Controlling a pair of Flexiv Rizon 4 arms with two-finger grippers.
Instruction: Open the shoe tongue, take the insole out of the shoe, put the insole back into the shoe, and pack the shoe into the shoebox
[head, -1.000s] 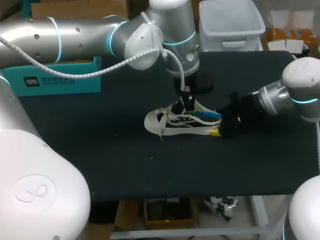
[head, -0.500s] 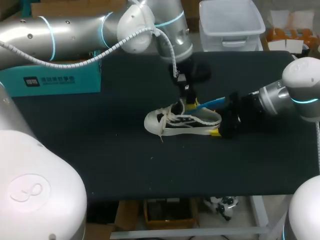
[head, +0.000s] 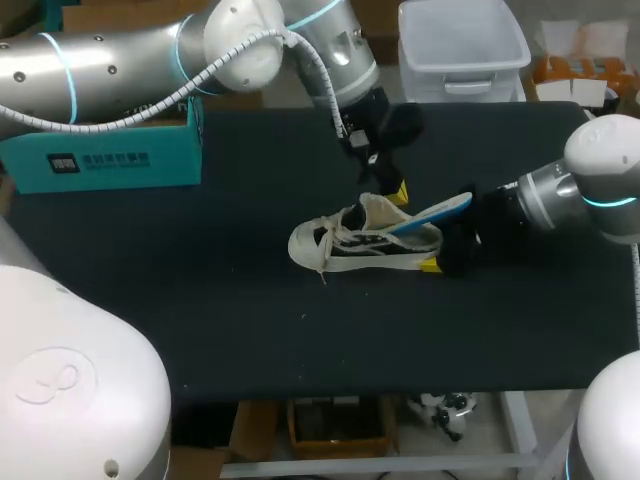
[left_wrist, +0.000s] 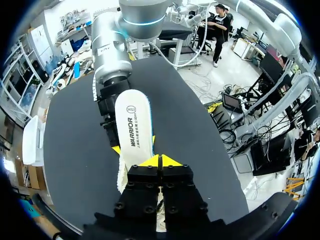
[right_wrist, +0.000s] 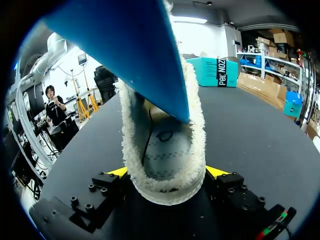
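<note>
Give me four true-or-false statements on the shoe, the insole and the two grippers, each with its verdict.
1. The insole lies flat inside the shoe. False: the insole slants up out of the opening of the shoe, with its blue underside showing.
2. The right gripper has a finger on each side of the shoe's heel. True.
3. The shoe is already in a box. False: it stands on the black table.
4. The left gripper is shut, with its yellow tips together, clear of the insole. True.
</note>
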